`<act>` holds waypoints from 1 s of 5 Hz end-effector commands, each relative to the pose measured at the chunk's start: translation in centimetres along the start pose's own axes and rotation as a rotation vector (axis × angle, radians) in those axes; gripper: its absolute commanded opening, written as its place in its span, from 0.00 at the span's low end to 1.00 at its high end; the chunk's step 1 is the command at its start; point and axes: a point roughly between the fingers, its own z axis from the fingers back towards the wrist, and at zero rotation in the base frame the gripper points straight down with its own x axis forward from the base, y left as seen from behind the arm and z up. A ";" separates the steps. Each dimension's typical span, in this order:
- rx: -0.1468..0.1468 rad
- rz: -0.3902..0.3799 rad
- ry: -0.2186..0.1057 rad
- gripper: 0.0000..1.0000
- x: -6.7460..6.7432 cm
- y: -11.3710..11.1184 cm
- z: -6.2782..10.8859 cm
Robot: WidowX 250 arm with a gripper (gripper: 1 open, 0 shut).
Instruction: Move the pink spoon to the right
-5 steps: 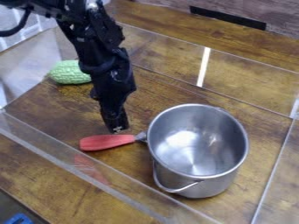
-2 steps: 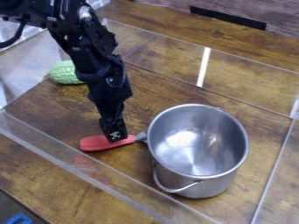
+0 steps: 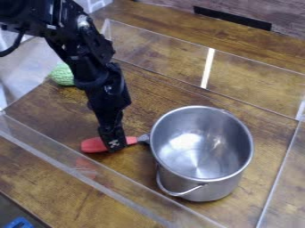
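Your gripper [image 3: 111, 142] points down onto the red handle of the pink spoon [image 3: 100, 144], which lies flat on the wooden table [image 3: 48, 125] in the lower left of the frame, just beside the steel pot [image 3: 202, 151]. You cannot tell here whether the fingers are closed on the handle. A green knitted lump [image 3: 60, 75] sits at the left edge, partly behind the arm.

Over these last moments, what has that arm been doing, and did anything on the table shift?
The arm swung left in the picture and lowered its claw onto the handle of the pink spoon. I cannot tell whether it has gripped it. The spoon lies where it was, beside the metal pot. The pot and the green knitted lump have not moved.
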 end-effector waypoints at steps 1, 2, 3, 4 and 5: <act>0.033 0.004 -0.037 1.00 0.3 1.1 0.5; 0.031 0.006 -0.043 0.00 0.3 1.2 0.4; 0.027 0.007 -0.054 1.00 0.2 1.3 0.2; 0.025 0.010 -0.061 0.00 0.2 1.4 0.1; 0.021 0.010 -0.071 1.00 0.2 1.5 0.1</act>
